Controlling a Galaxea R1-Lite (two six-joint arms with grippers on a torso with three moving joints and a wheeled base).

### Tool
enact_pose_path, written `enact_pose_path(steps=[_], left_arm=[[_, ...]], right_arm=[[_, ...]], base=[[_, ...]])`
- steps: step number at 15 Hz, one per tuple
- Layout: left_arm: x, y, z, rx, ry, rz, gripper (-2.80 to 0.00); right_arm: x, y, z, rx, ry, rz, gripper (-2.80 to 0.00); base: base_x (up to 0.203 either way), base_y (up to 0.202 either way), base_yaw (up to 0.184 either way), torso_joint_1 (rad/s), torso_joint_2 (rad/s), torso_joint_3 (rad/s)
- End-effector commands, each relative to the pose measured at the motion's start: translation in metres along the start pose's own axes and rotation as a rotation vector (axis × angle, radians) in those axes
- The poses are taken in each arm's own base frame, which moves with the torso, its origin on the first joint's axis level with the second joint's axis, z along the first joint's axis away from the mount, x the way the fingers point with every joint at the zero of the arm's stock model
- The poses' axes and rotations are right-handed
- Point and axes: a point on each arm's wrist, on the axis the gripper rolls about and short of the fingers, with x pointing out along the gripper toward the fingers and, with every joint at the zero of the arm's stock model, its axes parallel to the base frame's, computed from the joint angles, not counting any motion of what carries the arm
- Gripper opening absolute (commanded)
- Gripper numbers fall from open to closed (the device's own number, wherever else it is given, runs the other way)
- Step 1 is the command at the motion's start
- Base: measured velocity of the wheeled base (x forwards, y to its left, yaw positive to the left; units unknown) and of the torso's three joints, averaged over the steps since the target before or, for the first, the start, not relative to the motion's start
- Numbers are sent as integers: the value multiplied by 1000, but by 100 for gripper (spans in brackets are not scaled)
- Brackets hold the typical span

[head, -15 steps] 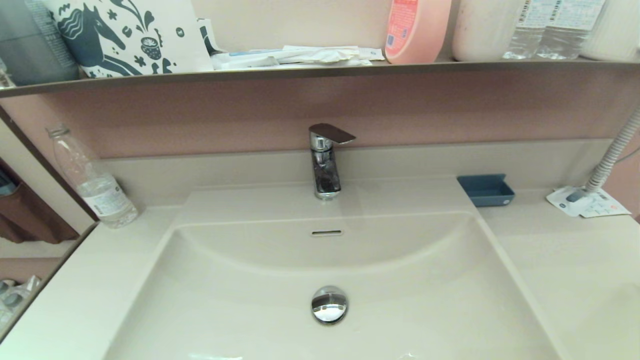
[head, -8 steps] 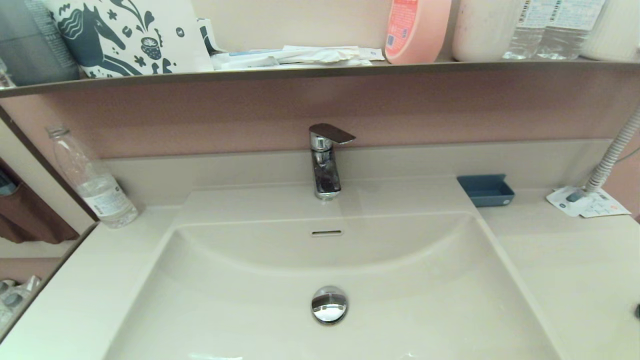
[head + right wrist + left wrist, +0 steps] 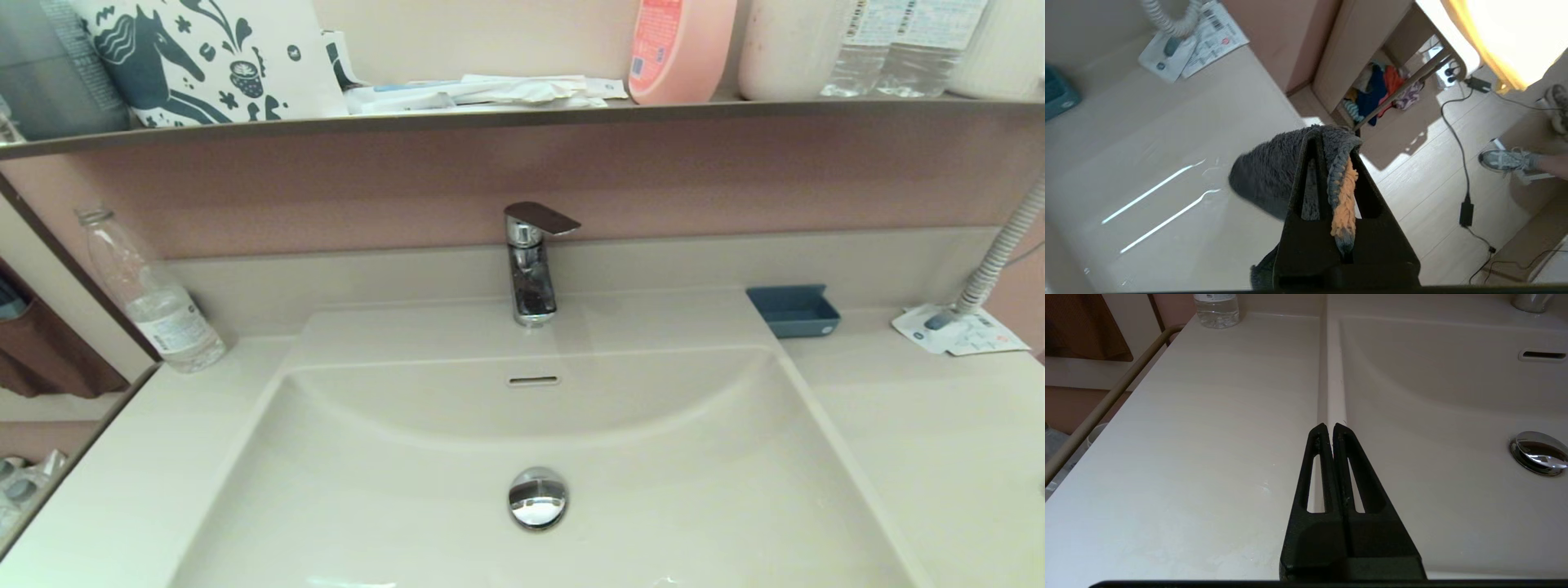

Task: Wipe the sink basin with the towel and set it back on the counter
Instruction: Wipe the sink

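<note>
The sink basin (image 3: pixel 539 433) fills the lower middle of the head view, with its chrome drain stopper (image 3: pixel 537 496) and slot overflow (image 3: pixel 532 380). Neither gripper nor the towel shows in the head view. In the right wrist view my right gripper (image 3: pixel 1336 136) is shut on the towel (image 3: pixel 1343 192), grey with orange edging, its grey side (image 3: pixel 1267 175) hanging over the counter (image 3: pixel 1147 163) near the counter's right end. My left gripper (image 3: pixel 1329 426) is shut and empty, over the basin's left rim (image 3: pixel 1333 396).
A faucet (image 3: pixel 531 261) stands behind the basin. A water bottle (image 3: pixel 151 298) is on the left counter, a blue dish (image 3: pixel 793 310) and printed papers (image 3: pixel 959 331) under a ribbed hose (image 3: pixel 1000 253) on the right. A shelf (image 3: pixel 522 114) carries bottles and bags.
A dark tip that showed at the head view's right edge half a second ago is gone from it now. Nothing else differs.
</note>
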Motion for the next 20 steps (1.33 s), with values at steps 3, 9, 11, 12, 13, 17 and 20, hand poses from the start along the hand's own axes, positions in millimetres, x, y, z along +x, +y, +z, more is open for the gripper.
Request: enact_pose_path(steps=[3, 9, 11, 12, 13, 17, 20], left_arm=[[0, 0, 0, -5, 0, 1, -280], [0, 0, 0, -5, 0, 1, -280], [0, 0, 0, -5, 0, 1, -280], [0, 0, 0, -5, 1, 1, -280], [0, 0, 0, -5, 0, 1, -280], [0, 0, 0, -5, 0, 1, -280], [0, 0, 0, -5, 0, 1, -280]], right_arm=[[26, -11, -13, 44, 82, 60, -280], [58, 0, -43, 89, 167, 363, -280], [68, 5, -43, 136, 188, 438, -280], [76, 7, -44, 150, 207, 461, -280], [84, 7, -44, 160, 222, 478, -280], [116, 13, -56, 164, 231, 513, -280], [133, 23, -70, 138, 260, 511, -280]], base=[[0, 0, 0, 0, 0, 0], [0, 0, 0, 0, 0, 0], [0, 0, 0, 0, 0, 0], [0, 0, 0, 0, 0, 0], [0, 0, 0, 0, 0, 0], [0, 0, 0, 0, 0, 0], [0, 0, 0, 0, 0, 0]])
